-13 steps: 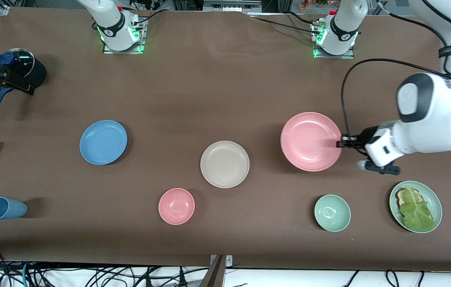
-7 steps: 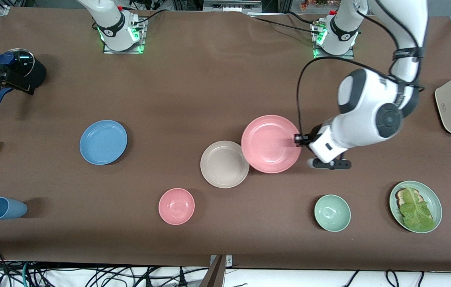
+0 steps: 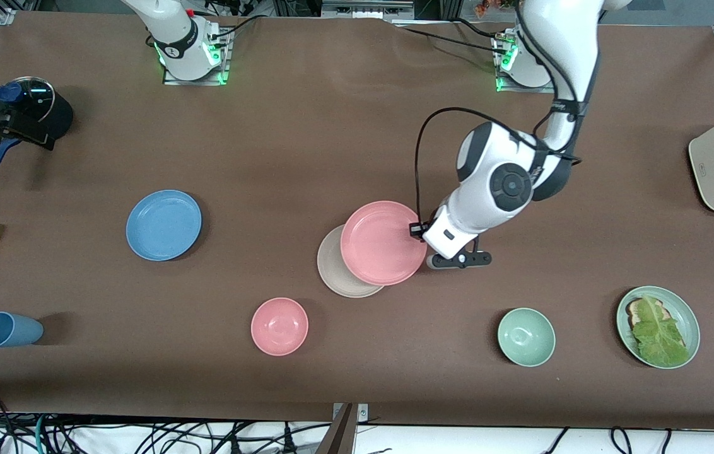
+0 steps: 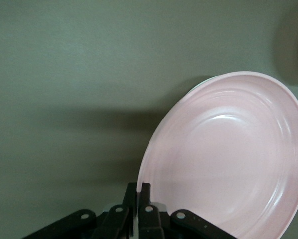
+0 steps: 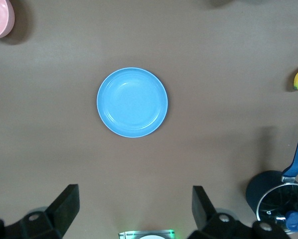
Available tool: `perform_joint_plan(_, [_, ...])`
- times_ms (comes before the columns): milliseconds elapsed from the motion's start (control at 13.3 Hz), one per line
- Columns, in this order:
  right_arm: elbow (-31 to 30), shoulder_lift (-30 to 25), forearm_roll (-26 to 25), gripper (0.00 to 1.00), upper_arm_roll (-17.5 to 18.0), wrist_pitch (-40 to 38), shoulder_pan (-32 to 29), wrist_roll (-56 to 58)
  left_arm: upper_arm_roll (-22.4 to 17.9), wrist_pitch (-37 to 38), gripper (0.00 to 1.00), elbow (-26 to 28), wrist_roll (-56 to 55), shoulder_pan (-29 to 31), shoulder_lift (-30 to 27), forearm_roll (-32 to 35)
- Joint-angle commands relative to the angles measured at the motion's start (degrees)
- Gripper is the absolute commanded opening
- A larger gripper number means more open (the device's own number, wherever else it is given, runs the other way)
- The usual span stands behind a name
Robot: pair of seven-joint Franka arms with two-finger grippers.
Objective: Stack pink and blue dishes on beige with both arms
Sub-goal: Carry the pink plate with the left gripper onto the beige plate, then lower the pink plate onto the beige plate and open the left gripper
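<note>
1. Pink plate (image 3: 382,243): wide, shallow, round, matte pale pink, with a low rim and faint concentric rings inside. It is held above the table, overlapping most of the beige plate, offset toward the left arm's end.
2. Beige plate (image 3: 333,272): cream-beige, same size, flat on the table (image 3: 332,126) near its middle; only a crescent shows past the pink plate.
3. Blue plate (image 3: 163,224): sky blue, same shape and size, flat on the table toward the right arm's end, well apart from the other two.
4. Left gripper (image 3: 419,231): fingers pressed together, pinching the pink plate's rim at the edge toward the left arm's end.
5. Right gripper (image 5: 134,211): fingers spread wide, holding nothing, high over the table with the blue plate below it; this arm waits.
6. Pink bowl (image 3: 279,326): smaller, deeper, nearer the front camera than the beige plate.
</note>
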State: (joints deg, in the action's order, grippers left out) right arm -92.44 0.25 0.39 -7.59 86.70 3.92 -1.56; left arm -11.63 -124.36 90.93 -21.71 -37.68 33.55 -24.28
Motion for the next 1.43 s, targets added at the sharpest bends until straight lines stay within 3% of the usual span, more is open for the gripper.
perform_joint_plan(0, [0.3,-0.2,0.6,1.00,-0.1,-0.7,-0.1,0.4,-0.8,-2.4,0.00,-2.0,-4.6,-3.3,3.4,1.3])
perform_joint_plan(375, [0.3,-0.2,0.6,1.00,-0.1,-0.7,-0.1,0.4,-0.8,-7.2,0.00,-1.8,-7.2,-5.5,6.0,1.5])
perform_joint_plan(1352, [0.3,-0.1,0.5,1.00,-0.1,-0.7,0.0,0.6,-0.9,-9.1,0.00,-3.2,-7.2,-5.6,9.4,1.5])
